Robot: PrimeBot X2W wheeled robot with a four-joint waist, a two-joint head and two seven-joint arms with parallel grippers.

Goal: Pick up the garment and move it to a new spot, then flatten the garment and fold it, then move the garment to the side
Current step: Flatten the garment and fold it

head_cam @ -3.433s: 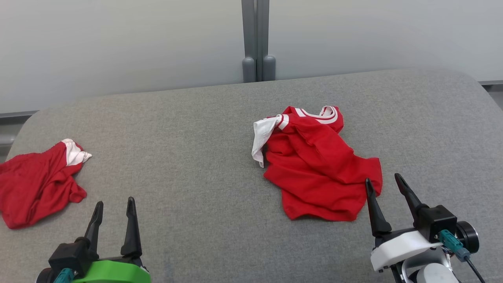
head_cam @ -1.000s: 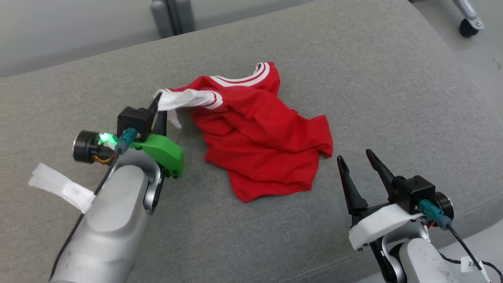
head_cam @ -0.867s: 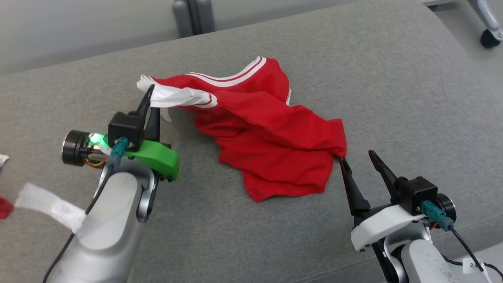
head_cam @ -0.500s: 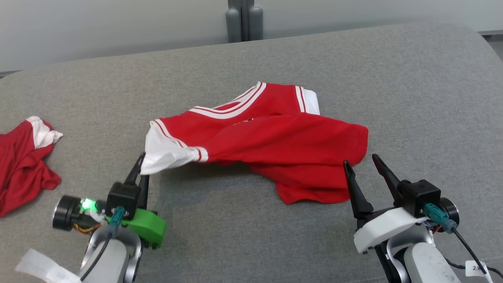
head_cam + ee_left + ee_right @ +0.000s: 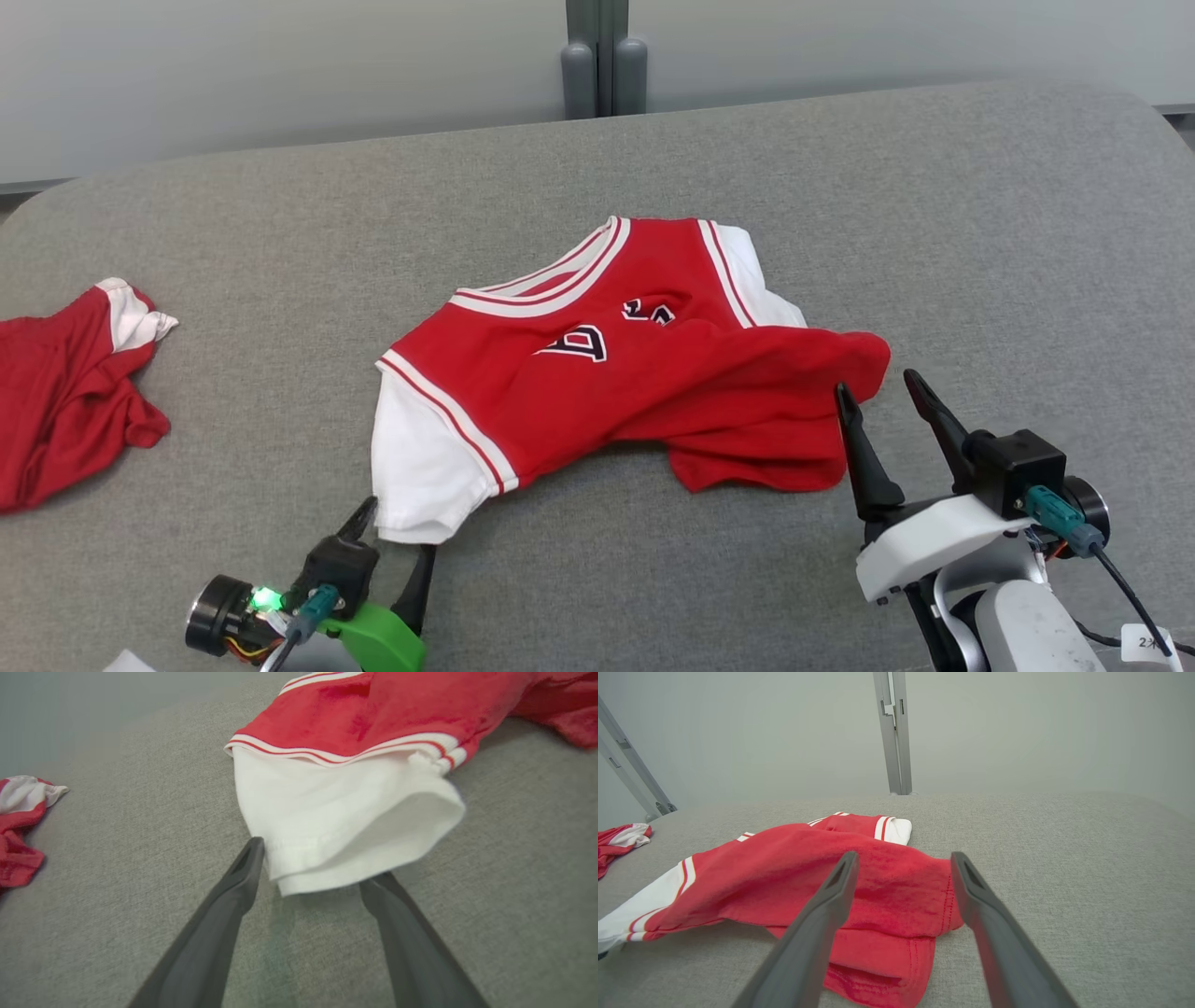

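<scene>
Item one — jersey [image 5: 597, 392]: red with white trim, white sleeves and dark letters on the chest. We find it at the middle of the table [image 5: 280, 233], spread partly flat. The neck points toward 12 o'clock, and the lower body is bunched and folded over toward 3 o'clock. One white sleeve [image 5: 420, 476] reaches toward 7 o'clock; the other shows at 1 o'clock from the chest.

Item two — left fingers [image 5: 224, 914]: at 7 o'clock in the head view, spread wide. The sleeve's hem lies across their tips, with one tip touching the hem's edge and the other under the cloth. We see no pinch on it, so we enter them as parted and holding nothing.

Item three: right fingers [image 5: 817, 924], at 4 o'clock, spread wide and empty. Their tips stand at the bunched red corner of the jersey; we cannot tell whether they touch it.

Item four: second garment [image 5: 65, 392], red with a white patch, crumpled at 9 o'clock by the table's edge and well apart from the jersey.

Item five: grey post [image 5: 604, 56] at 12 o'clock, behind the table and against a pale wall [image 5: 233, 75].
</scene>
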